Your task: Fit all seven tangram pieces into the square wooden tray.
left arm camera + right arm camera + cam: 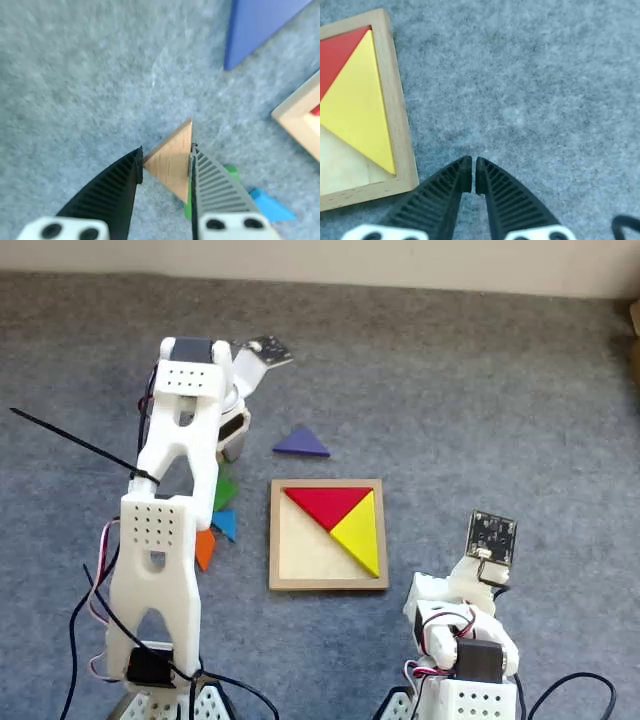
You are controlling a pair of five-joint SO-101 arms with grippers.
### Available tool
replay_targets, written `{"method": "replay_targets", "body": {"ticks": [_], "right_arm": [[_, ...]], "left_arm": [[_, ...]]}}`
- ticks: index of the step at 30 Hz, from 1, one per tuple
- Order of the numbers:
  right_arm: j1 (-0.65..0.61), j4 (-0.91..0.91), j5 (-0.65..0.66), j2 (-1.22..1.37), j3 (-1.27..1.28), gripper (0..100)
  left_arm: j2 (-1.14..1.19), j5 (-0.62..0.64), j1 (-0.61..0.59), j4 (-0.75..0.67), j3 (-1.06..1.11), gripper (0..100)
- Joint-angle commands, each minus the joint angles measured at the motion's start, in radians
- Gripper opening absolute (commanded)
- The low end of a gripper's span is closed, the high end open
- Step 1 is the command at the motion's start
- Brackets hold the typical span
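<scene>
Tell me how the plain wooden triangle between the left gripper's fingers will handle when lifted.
Probably stiff: the wooden triangle looks like a flat solid slab. Likely light, being thin. It may pivot or slip, since the left gripper pinches it at narrow edges.

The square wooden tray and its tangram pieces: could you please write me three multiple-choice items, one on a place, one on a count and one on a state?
1. Where does the dark blue triangular piece lie relative to the square wooden tray? A) inside it B) on the grey carpet outside it C) beneath it
2. How many pieces lie in the tray? A) two B) four C) seven
3. What state is the left gripper in? A) open, empty B) shut on a plain wooden triangle C) shut on a green piece
Answers: 1 B, it lies clear of the rim. 2 A, only the red triangle and yellow triangle. 3 B, both fingers press its edges.
</scene>
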Motion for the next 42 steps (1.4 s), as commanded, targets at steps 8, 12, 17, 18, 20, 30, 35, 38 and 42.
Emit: {"method": "replay_targets", "body": {"ticks": [8, 12, 17, 18, 20, 30, 35, 38, 42], "right_arm": [[0.01, 0.008, 0.006, -0.022, 0.136, 3.3], [0.008, 0.008, 0.006, -0.022, 0.136, 3.3], [0.007, 0.008, 0.006, -0.022, 0.136, 3.3], [0.007, 0.008, 0.006, -0.022, 0.136, 3.3], [0.007, 0.008, 0.006, -0.022, 0.136, 3.3], [0.01, 0.008, 0.006, -0.022, 0.136, 3.3], [0.01, 0.008, 0.006, -0.022, 0.136, 3.3], [0.012, 0.008, 0.006, -0.022, 0.136, 3.3], [0.012, 0.008, 0.006, -0.022, 0.136, 3.3]], "left_arm": [[-0.255, 0.037, 0.127, 0.015, 0.136, 7], [-0.441, 0.035, 0.219, 0.011, 0.361, 7], [-0.595, 0.037, 0.355, -0.025, 0.628, 7], [-0.618, 0.038, 0.378, -0.052, 0.679, 7], [-0.653, 0.074, 0.415, -0.117, 0.782, 7], [-0.817, 0.129, 0.57, -0.388, 1.155, 7], [-0.82, 0.147, 0.573, -0.476, 1.23, 8], [-0.828, 0.147, 0.591, -0.496, 1.257, 8], [-0.829, 0.15, 0.651, -0.497, 1.271, 8]]}}
